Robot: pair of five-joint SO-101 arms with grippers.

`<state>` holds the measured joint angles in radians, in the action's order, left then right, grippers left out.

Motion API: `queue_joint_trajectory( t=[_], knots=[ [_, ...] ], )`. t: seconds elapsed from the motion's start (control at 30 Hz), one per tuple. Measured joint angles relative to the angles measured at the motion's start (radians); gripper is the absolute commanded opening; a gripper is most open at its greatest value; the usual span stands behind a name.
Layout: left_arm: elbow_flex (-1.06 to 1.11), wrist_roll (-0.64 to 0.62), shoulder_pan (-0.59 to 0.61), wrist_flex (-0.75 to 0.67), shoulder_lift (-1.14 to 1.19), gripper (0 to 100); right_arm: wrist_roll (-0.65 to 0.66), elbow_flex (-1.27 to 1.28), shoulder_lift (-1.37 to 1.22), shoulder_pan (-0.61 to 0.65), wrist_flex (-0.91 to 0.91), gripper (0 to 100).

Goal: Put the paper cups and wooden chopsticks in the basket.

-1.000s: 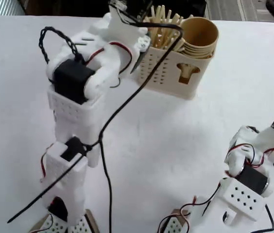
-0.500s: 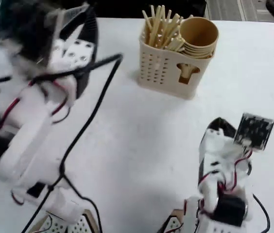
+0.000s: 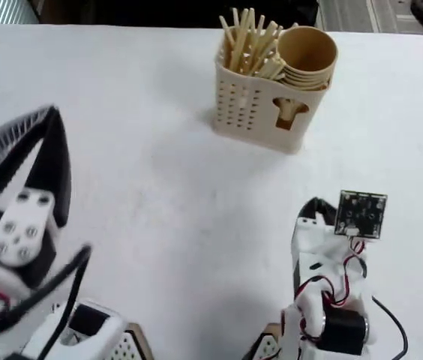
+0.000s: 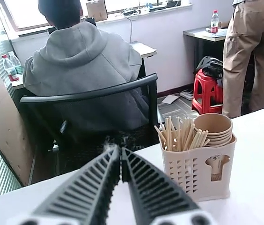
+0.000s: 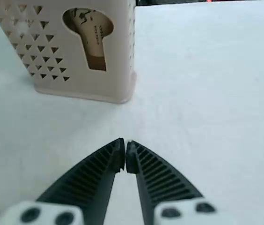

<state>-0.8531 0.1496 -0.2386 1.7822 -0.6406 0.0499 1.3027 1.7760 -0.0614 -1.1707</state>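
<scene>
Chopsticks (image 3: 249, 41) and nested paper cups (image 3: 307, 54) are standing upright in the basket (image 3: 256, 109), lying straight ahead of the right gripper (image 5: 125, 146), the nearer one, while the left gripper (image 4: 121, 152) is hanging farther off, both pinched closed and empty.

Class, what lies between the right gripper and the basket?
Bare white table is all that separates the right gripper from the basket, as the right wrist view shows.

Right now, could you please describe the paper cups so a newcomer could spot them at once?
On the white table, find the cream perforated basket near the far edge. The paper cups sit nested in one stack inside it, beside the wooden chopsticks: wide, round and tan, not thin sticks.
</scene>
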Motion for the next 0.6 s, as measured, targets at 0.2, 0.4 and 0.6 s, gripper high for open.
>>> queue_joint_trajectory(
  t=[0.2, 0.4, 0.6],
  knots=[
    [0.362, 0.000, 0.002, -0.066, -0.269, 2, 0.000, 0.000, 0.000, 0.077, -0.044, 1.9],
    [0.796, 0.032, 0.002, -0.210, -0.560, 3, 0.003, 0.106, 0.000, 0.077, -0.058, 2.1],
    [1.290, 0.107, 0.002, -0.413, -0.884, 3, 0.003, 0.276, -0.008, 0.077, 0.011, 2.1]
  ],
)
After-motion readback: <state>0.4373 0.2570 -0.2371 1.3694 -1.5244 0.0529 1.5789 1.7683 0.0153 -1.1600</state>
